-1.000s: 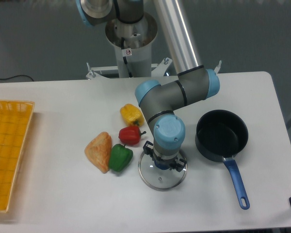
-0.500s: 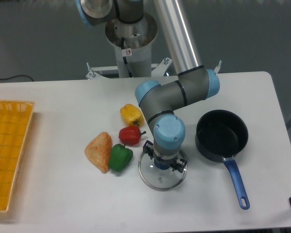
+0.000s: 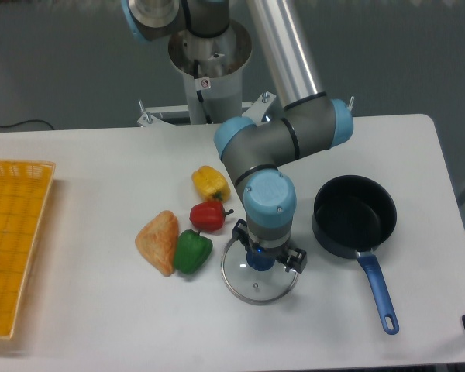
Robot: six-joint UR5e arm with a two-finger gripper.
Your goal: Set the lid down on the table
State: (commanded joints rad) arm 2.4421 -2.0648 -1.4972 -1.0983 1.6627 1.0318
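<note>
The lid [image 3: 259, 279] is seen lying flat on the white bench [image 3: 101, 318], just right of the green pepper [image 3: 191, 251] and left of the dark saucepan [image 3: 354, 216], whose blue handle [image 3: 378, 292] points toward the near edge. The lid's blue knob [image 3: 258, 260] shows directly under the gripper [image 3: 260, 260], which is held vertically over the lid's centre by the arm [image 3: 273, 147]. The fingers are mostly hidden by the wrist housing; black parts stick out at either side of the knob, and the fingers stand open and free of it. A small vent hole can be made out in the glass near the lid's front rim. A red pepper [image 3: 208, 215] and a yellow pepper [image 3: 209, 183] are set behind the green one, and a tan wedge-shaped item [image 3: 160, 242] lies touching the green pepper's left side. A yellow mesh basket [image 3: 12, 248] is seen at the bench's left edge, well apart from the lid.
</note>
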